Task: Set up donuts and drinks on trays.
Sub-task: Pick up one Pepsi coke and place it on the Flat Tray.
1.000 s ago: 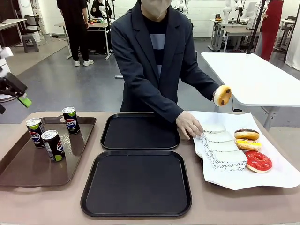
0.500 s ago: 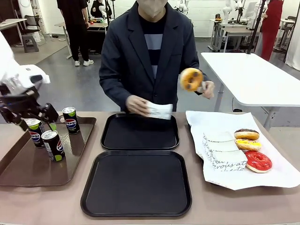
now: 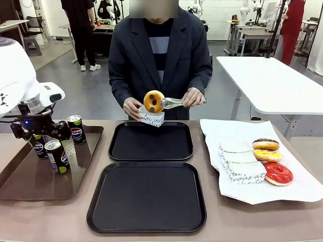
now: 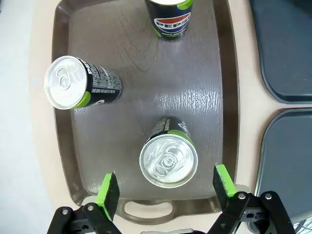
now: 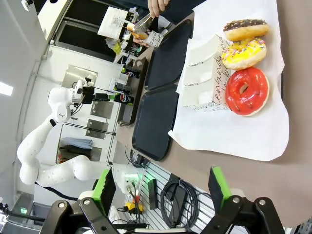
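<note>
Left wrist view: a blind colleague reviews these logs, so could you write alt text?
The open left gripper hangs over an upright can on a brown tray. Two more cans stand farther along it; two black trays edge the right side.

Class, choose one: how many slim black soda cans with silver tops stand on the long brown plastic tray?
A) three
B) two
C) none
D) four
A: the left wrist view shows three slim black soda cans standing apart on the long brown plastic tray.
</note>
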### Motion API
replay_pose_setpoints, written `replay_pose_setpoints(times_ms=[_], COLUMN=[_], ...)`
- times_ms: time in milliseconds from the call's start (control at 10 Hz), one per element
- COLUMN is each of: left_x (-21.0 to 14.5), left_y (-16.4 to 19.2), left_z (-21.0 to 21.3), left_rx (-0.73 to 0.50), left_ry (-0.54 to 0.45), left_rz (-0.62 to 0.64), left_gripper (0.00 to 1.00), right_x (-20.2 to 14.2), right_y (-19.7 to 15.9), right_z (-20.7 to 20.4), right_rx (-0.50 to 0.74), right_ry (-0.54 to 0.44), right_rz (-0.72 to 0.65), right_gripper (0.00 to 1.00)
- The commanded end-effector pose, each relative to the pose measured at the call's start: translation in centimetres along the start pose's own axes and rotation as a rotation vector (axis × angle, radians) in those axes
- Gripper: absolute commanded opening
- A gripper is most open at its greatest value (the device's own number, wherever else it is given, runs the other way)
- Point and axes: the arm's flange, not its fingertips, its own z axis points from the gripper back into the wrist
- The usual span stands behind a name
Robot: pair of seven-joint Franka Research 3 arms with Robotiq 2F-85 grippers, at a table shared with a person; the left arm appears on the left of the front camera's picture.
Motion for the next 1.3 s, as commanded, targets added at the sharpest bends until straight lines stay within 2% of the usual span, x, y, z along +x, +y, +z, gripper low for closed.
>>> replay_pose_setpoints(times_ms=[0, 400, 500, 900, 1200], left_x=[-0.1, 0.0, 1.1, 2.4, 3.8], left_y=[0.1, 0.0, -0.3, -0.4, -0.1], left_z=[0.4, 0.2, 0.2, -1.9, -3.3], left_rx=[0.003, -0.007, 0.006, 0.026, -0.016], left_ry=[-0.008, -0.003, -0.021, 0.097, 0.150], left_rz=[-0.009, -0.001, -0.013, 0.023, 0.035], left_gripper=[1.00, 1.00, 1.00, 1.00, 1.00], right_x=[0.2, 0.2, 0.2, 0.2, 0.2], right_y=[-0.1, -0.1, -0.1, -0.1, -0.1], right_z=[0.1, 0.1, 0.1, 0.1, 0.1], right_rx=[0.016, 0.016, 0.016, 0.016, 0.016], right_ry=[-0.014, -0.014, -0.014, -0.014, -0.014], right_rz=[0.018, 0.018, 0.018, 0.018, 0.018], right_gripper=[1.00, 1.00, 1.00, 1.00, 1.00])
